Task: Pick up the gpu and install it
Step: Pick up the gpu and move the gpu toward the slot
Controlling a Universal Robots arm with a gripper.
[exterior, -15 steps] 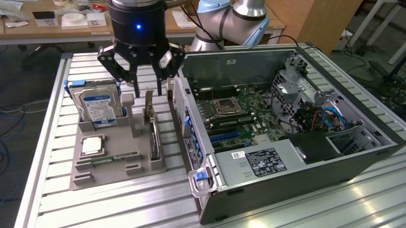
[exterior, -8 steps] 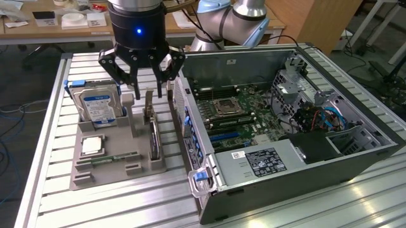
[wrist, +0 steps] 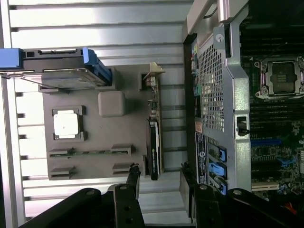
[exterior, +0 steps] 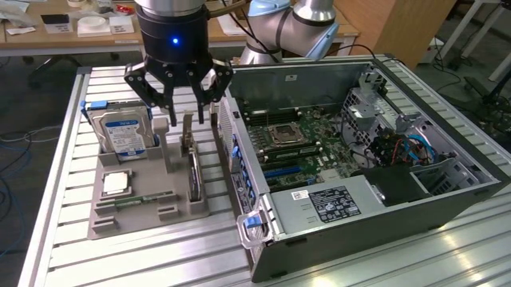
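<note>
The gripper [exterior: 188, 115] hangs over the grey tray [exterior: 172, 200] on the exterior view's left, above the gpu [exterior: 192, 164]. Its jaws are spread and empty, with nothing pinched between them. The gpu stands on its long edge in a slot along the side of the tray nearest the computer case [exterior: 359, 221]. This seating presents a thin top edge, which suits a grip from above. The jaw spread looks wider than the card's thickness, so one finger could pass down each side.

The case lies on its side with the panel off, leaving the motherboard [exterior: 303, 140] open from above for fitting parts. The hard drive [exterior: 124, 131] stands upright at the tray's far left. The processor [exterior: 116, 182] lies flat nearer and the memory stick [exterior: 137, 200] stands on edge, all apart from the fingers.

Hard to make out:
- The card is seen edge-on in both views, so its face is hidden
- The gap between the fingertips and the card's top edge cannot be judged
- The slots on the board can be seen, but not which one is meant for the card
</note>
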